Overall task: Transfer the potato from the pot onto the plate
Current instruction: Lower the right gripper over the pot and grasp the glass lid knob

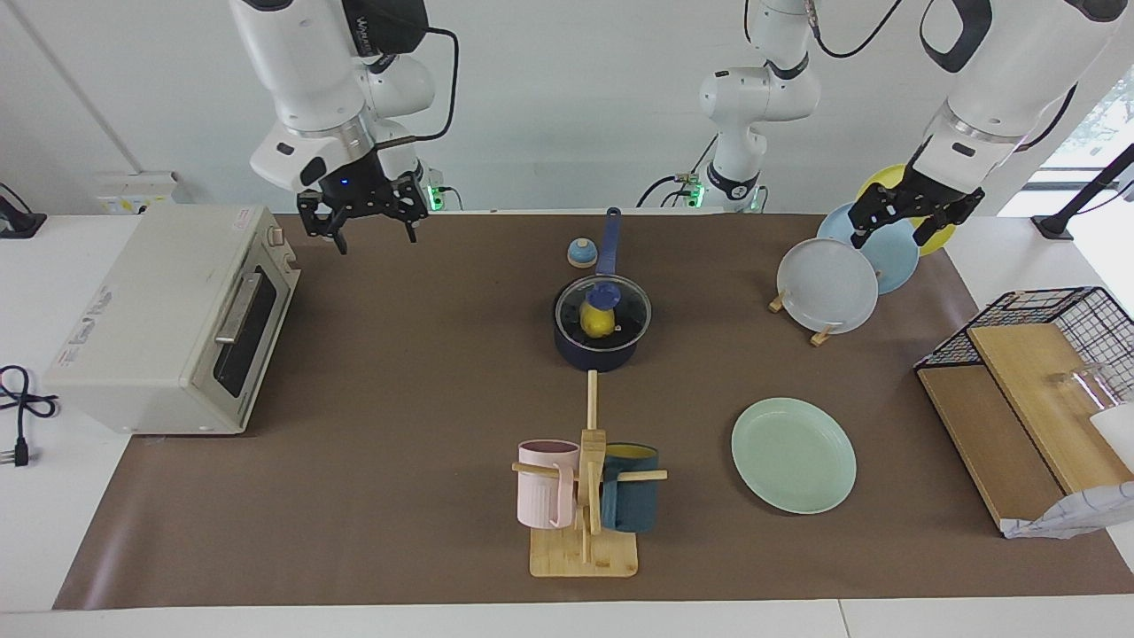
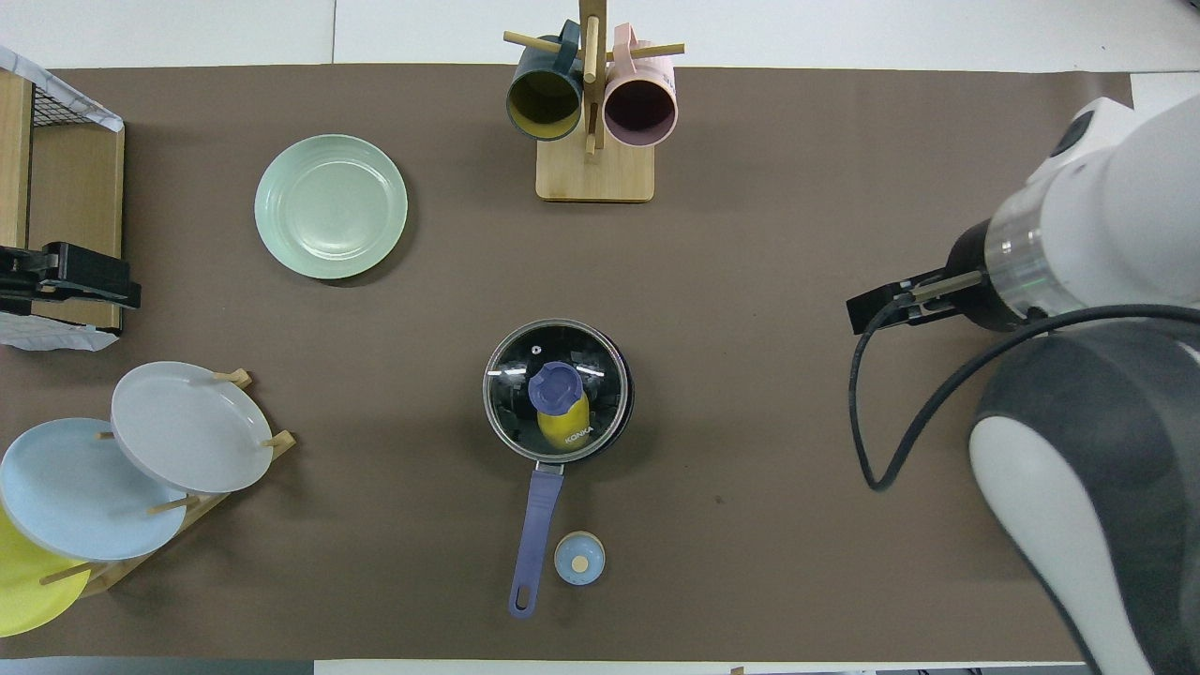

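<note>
Inside the pot (image 1: 595, 347), under its glass lid (image 1: 622, 306), the potato (image 1: 597, 322) sits mid-desk, the blue handle (image 1: 609, 239) pointing toward the robots. Farther from the robots, toward the left arm's end, lies the mint-green plate (image 1: 793, 455). Both end effectors hang wide and empty: the right end effector (image 1: 363, 220) over the brown mat beside the toaster oven (image 1: 159, 319), the left end effector (image 1: 912, 217) near the plate rack (image 1: 819, 335).
</note>
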You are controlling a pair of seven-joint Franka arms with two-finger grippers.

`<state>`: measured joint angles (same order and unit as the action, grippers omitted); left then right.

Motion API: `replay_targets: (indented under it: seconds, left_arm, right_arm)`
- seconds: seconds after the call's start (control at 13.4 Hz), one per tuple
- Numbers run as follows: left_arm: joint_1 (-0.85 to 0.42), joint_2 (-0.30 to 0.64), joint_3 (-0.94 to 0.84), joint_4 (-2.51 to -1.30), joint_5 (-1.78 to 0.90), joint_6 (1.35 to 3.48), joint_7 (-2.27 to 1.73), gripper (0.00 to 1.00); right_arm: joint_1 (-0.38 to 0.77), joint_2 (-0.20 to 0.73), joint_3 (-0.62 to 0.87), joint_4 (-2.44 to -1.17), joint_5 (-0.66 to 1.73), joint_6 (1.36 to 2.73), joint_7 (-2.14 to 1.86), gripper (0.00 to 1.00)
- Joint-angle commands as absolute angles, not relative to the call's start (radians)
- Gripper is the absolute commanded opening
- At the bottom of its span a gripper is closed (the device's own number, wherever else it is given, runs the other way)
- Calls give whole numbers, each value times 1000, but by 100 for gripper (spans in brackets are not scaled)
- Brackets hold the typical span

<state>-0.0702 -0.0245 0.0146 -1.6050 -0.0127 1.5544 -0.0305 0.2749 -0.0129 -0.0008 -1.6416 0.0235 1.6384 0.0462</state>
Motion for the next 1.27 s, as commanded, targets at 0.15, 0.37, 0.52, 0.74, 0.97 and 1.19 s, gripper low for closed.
replay_targets:
  seconds: [0.15, 0.37, 0.52, 0.74, 0.97, 1.19]
  left_arm:
    - [-66, -43, 15, -1618, -21, 1551, -38, 100]
    - [-66, -43, 15, -1618, -21, 1551, -38, 100]
    - [-66, -43, 15, -1618, -21, 1551, -38, 100]
    - [-66, -43, 15, -1618, -21, 1551, -38, 100]
    - [-66, -43, 15, -1618, -21, 1551, -38, 100]
    - [-66, -43, 15, -1618, -21, 1551, -38, 100]
  right_arm:
    - [434, 144, -2, -1484, 71, 1654, 297, 100]
    - [523, 267, -2, -1386, 64, 1669, 437, 100]
    - [587, 330, 0, -1304, 55, 1664, 533, 100]
    - [644, 333, 2, -1330, 66, 1767, 632, 100]
    - [739, 365, 2, -1371, 49, 1865, 722, 100]
    - [808, 443, 2, -1394, -1, 1951, 758, 100]
